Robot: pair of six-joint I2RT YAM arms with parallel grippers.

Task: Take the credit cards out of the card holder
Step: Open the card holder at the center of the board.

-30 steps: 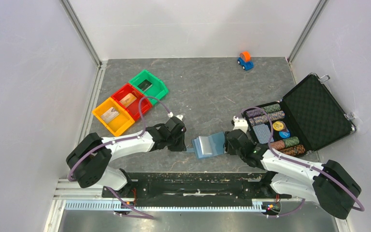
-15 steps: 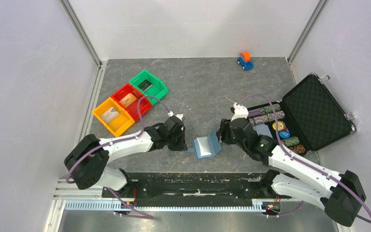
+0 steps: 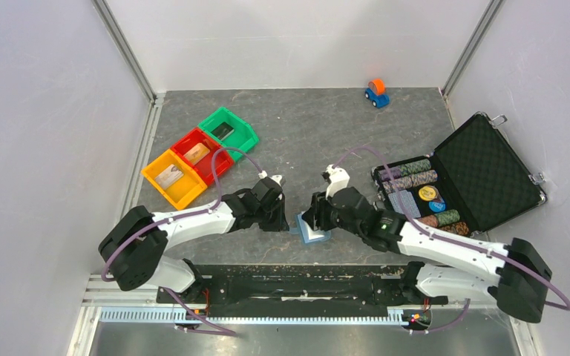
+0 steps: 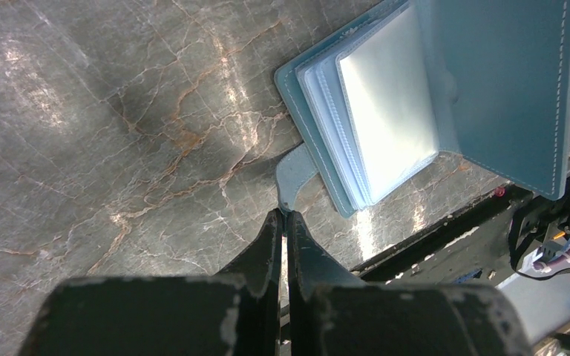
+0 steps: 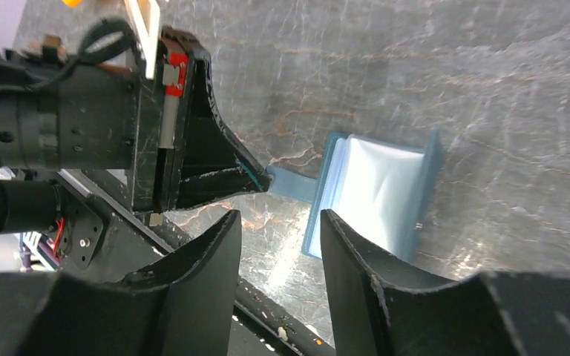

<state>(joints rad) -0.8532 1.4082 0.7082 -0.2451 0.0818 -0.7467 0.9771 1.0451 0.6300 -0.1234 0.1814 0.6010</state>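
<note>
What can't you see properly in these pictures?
- Credit cards: in the left wrist view, glare whitens the clear sleeves of the open slate-blue bifold card holder, so none can be made out.
- Card holder in the top view: mostly hidden under the right tool.
- Things in the yellow plastic bin, red plastic bin and green plastic bin: too small in the top view.

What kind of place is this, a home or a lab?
Likely a robotics lab test cell: white panel walls box in a grey tabletop, a left arm and right arm are bolted at its near edge, and assorted props sit on it: coloured bins, a poker-chip case, a toy car.
</note>
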